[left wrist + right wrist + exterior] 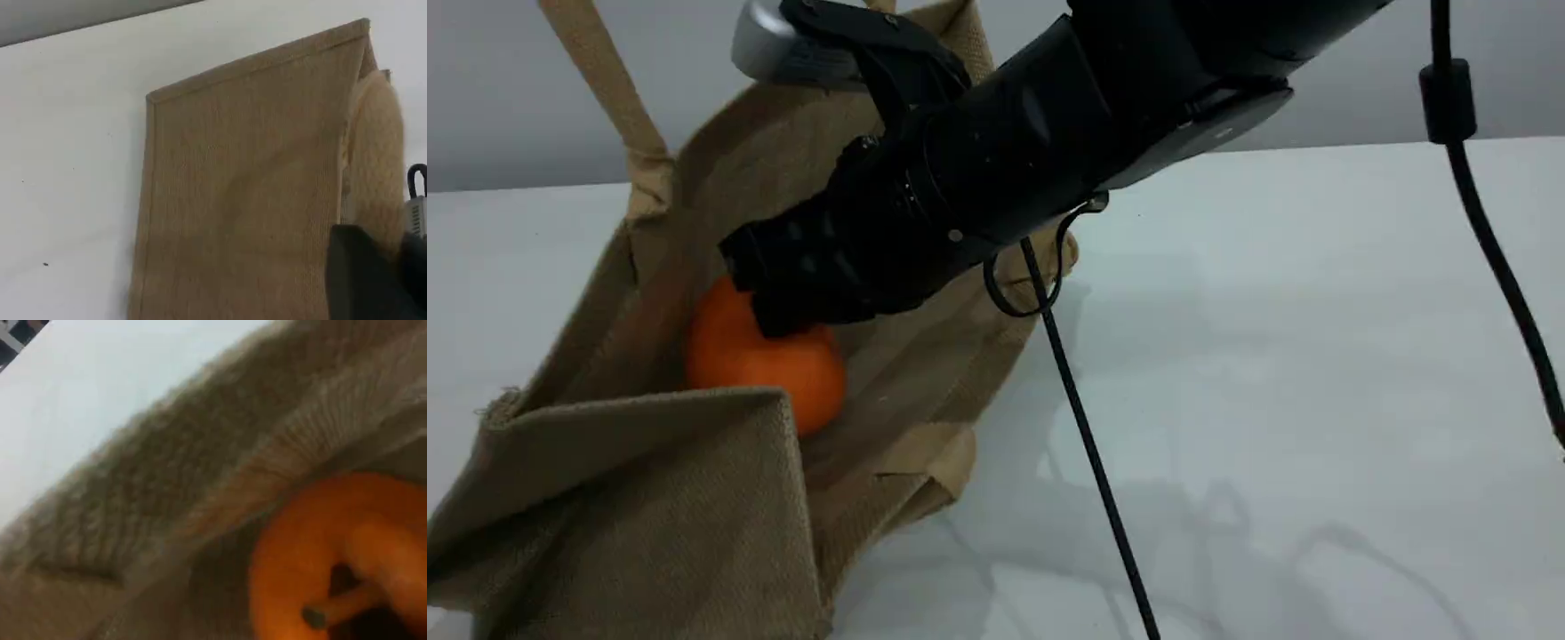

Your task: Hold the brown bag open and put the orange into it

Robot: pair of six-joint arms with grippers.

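Note:
The brown bag (649, 498) stands open at the left of the table, and the left wrist view shows its woven side (247, 187). One beige handle (605, 84) rises out of the top of the scene view. My left gripper (373, 280) is shut against that handle (377, 160); the grip itself is hidden. The orange (783, 373) is inside the bag. My right gripper (783, 316) reaches into the bag's mouth and is shut on the orange's top. In the right wrist view the orange (313, 547) and its brown stem (340, 607) fill the lower right.
The white table (1272, 356) stretches to the right of the bag. A black cable (1089, 436) hangs from the right arm down across the middle, and another cable (1494, 249) hangs at the far right. The bag's second handle (947, 453) lies folded against its right side.

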